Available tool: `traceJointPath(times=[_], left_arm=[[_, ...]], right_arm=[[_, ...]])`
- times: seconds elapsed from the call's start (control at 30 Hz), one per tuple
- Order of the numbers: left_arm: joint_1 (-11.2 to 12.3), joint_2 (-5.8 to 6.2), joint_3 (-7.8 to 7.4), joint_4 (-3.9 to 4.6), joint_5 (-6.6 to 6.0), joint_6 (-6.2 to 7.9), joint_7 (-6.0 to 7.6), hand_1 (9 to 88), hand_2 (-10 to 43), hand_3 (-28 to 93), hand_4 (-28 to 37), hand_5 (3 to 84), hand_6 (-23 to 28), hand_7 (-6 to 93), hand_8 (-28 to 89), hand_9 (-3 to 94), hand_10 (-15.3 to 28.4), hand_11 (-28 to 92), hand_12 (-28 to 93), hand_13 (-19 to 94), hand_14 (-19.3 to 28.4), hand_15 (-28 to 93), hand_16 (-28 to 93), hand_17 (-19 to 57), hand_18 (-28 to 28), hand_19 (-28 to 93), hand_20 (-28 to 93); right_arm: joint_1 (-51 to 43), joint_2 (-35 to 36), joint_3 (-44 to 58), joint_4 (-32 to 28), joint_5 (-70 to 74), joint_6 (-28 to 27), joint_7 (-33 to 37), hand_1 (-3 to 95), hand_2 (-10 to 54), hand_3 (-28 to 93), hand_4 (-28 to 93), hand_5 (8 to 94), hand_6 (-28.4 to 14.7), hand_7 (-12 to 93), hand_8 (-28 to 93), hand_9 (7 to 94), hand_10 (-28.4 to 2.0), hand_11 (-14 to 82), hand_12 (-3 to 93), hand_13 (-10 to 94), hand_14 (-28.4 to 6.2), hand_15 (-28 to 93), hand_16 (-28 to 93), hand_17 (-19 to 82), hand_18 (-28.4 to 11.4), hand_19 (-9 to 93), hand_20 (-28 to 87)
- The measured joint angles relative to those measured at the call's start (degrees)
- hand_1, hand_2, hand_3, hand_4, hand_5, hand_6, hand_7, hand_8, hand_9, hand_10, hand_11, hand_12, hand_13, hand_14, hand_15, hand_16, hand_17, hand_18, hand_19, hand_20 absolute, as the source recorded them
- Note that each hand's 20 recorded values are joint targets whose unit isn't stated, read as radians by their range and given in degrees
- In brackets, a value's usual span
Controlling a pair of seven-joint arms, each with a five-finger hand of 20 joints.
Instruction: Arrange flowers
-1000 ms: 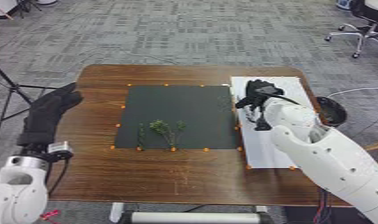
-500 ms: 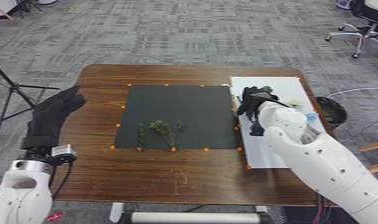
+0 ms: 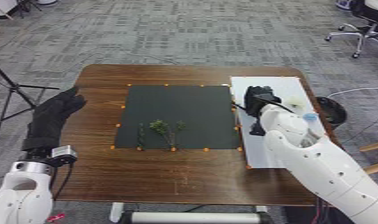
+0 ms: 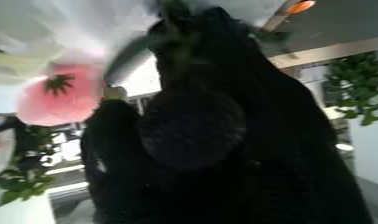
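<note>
Two hands, one per arm, for your reference. Left hand (image 3: 57,111): above the left edge of the brown tabletop (image 3: 181,177), straight-fingered, holding nothing. Right hand (image 3: 259,95): over the white sheet (image 3: 267,157); you cannot tell whether it is closed on anything.

One dark mat (image 3: 175,107), middle of your tabletop, orange markers around its border. On it, towards your near edge: one branching green sprig (image 3: 159,126), and one thin green sprig (image 3: 141,136) just to its left.

One pale bloom (image 3: 295,101), at the white sheet, right of your right hand. One light blue item (image 3: 311,116), beside the right forearm, kind unclear. One pink flower (image 4: 57,97), near the right hand (image 4: 212,135) in your right wrist view, with blurred white petals (image 4: 74,25) next to it.
</note>
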Motion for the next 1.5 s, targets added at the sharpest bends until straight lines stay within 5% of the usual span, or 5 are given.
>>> traceJointPath(times=[0.2, 0.43, 0.77, 1.23, 1.5], left_arm=[[-0.3, 0.13, -0.06, 0.01, -0.16, -0.13, -0.28, 19.6, -1.4, 73, -28.3, 42.8, 1.9, 9.9, -7, 43.8, 13.2, 16, 12, 37, 16.8, 15, 2, 2.0, 12.0, 6, 15], [-0.82, 0.66, -0.3, 0.0, -0.2, -0.33, -0.45, 19.6, -1.5, 73, -28.3, 42.8, 1.9, 9.8, -7, 43.8, 13.2, 16, 12, 37, 16.9, 16, 2, 1.9, 12.1, 6, 15], [-0.91, 1.71, -0.27, -0.13, -0.16, -1.18, -1.1, 19.5, -1.5, 73, -28.3, 42.7, 1.9, 9.7, -7, 43.8, 13.2, 16, 12, 36, 16.9, 15, 2, 1.9, 12.0, 5, 15], [-2.35, 2.53, 0.59, -0.06, -0.04, -3.45, -2.2, 17.5, -1.4, 73, -28.3, 42.2, 2.0, 9.2, -6, 43.2, 13.1, 15, 12, 36, 17.0, 15, 3, 1.5, 12.3, 5, 15], [-2.28, 2.53, 0.5, -0.11, -0.12, -3.83, -2.21, 16.9, -1.4, 73, -28.3, 42.0, 2.0, 9.0, -6, 43.1, 13.0, 15, 12, 35, 17.3, 15, 3, 1.3, 12.4, 5, 15]], right_arm=[[-0.69, 1.5, -0.05, -1.54, 6.66, 6.44, -0.4, 66.3, -9.5, 52, -5, 71.2, -4.2, 31, 21, 89.3, -10.2, 24.3, 45.7, 94, -0.1, 57, 29, 71, -6.8, 91, 43], [-4.76, 3.72, 2.74, -12.63, 3.67, 13.9, -0.45, 66.0, -9.5, 52, -4, 71.0, -4.3, 33, 20, 89.8, -10.2, 24.3, 45.5, 94, 0.0, 57, 28, 71, -6.4, 91, 43], [-5.56, 2.03, -3.54, -18.78, 2.31, 11.73, -0.75, 65.7, -9.5, 52, -4, 70.9, -4.5, 34, 19, 89.9, -10.1, 23.8, 45.2, 94, -0.2, 57, 28, 72, -5.7, 90, 42], [-7.19, -6.84, -8.45, -13.71, 4.34, 7.73, 3.7, 64.3, -9.5, 52, -4, 70.0, -5.1, 36, 19, 89.5, -10.3, 23.9, 44.7, 94, -0.3, 56, 28, 72, -5.1, 89, 41], [-7.19, -6.82, -6.97, -13.03, 6.08, 7.12, 4.96, 60.8, -9.5, 42, 0, 68.7, -5.5, 38, 20, 86.3, -12.2, 32.5, 36.4, 94, -0.6, 55, 28, 72, -5.3, 89, 42]])
